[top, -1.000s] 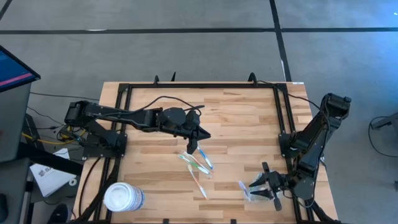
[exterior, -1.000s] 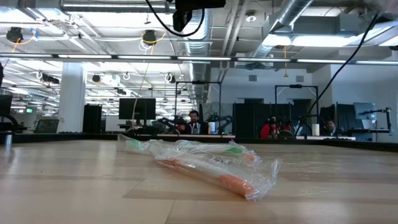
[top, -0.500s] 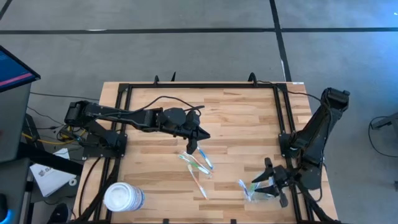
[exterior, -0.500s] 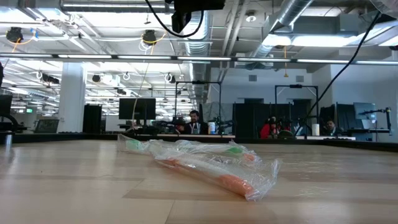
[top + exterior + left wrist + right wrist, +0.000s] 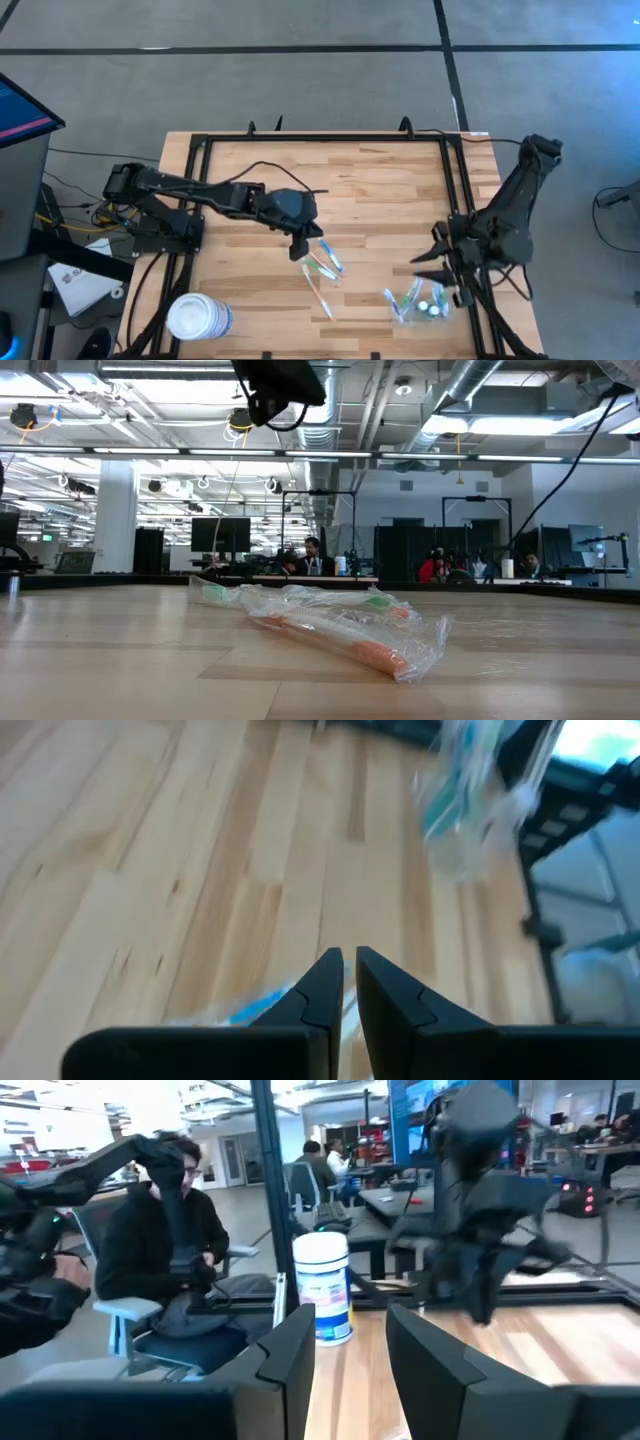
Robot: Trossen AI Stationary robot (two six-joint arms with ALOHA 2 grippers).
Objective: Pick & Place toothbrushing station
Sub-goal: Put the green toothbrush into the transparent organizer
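Holder (image 5: 420, 303) on table (image 5: 380, 190), nothing holds it.
Right gripper (image 5: 430, 258) open above holder; left gripper (image 5: 298, 250) closed, empty, well apart.

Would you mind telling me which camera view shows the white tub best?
The right wrist view: the white tub stands upright there, its printed label legible. The high view shows only its top at the table's front left corner. The low and left wrist views miss it.

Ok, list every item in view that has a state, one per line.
left gripper: shut, empty, over the wrapped toothbrushes.
right gripper: open, empty, raised.
toothbrushing station: on the table, released.
wrapped toothbrushes: lying flat, still bagged.
white tub: standing upright, lid on.
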